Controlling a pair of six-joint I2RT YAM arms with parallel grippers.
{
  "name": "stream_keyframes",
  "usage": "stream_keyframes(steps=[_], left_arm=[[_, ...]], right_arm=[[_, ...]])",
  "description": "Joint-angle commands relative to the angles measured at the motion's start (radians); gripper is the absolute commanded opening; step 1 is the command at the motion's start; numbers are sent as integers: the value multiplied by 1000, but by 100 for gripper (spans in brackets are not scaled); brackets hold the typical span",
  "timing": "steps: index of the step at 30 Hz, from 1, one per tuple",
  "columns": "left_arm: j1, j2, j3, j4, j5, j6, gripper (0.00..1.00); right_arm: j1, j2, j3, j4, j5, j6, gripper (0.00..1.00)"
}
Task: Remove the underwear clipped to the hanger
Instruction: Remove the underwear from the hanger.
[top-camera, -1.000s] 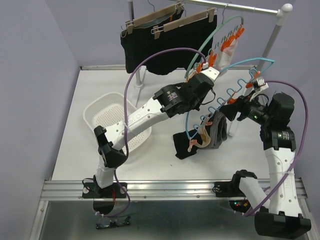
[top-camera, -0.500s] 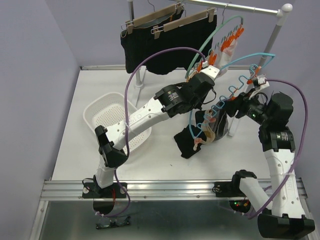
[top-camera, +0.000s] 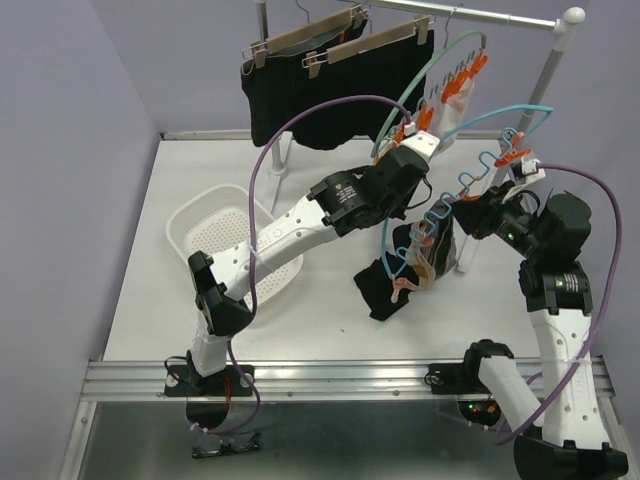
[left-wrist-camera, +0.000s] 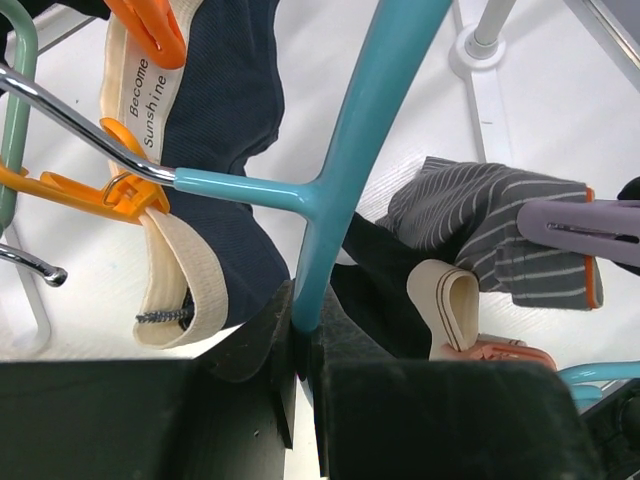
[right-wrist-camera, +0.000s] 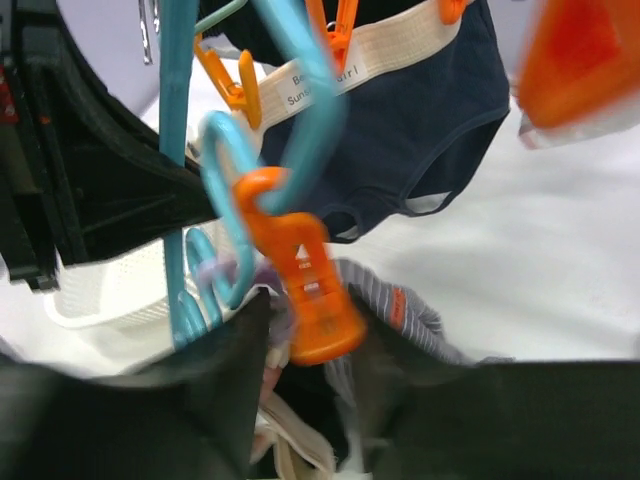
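Though overhead hides it, wrist views show left hand clamping hanger, right hand pinching clip.

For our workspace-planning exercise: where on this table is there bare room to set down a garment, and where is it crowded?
Bare table lies between the white basket and the front rail, and behind the basket. Crowded: centre-right, around the teal clip hanger and its underwear.

Black shorts: two. Wooden hangers: two. Clip hangers: two. Basket: one.
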Motion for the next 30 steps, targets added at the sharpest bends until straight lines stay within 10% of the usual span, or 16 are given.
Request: stream_keyframes(steps=[1, 5, 8, 30], left_arm=[[-6, -90, -24, 35, -6, 9, 0], [-6, -114, -65, 38, 2, 47, 0], [-5, -146, -117, 46, -1, 87, 0], [-12, -248, -279, 67, -137, 495, 0]], right_arm=[[4, -52, -11, 92, 5, -25, 49], [4, -98, -11, 52, -12, -112, 85], [4, -104, 9, -14, -49, -222, 92], [4, -76, 104, -667, -422, -1079, 93]])
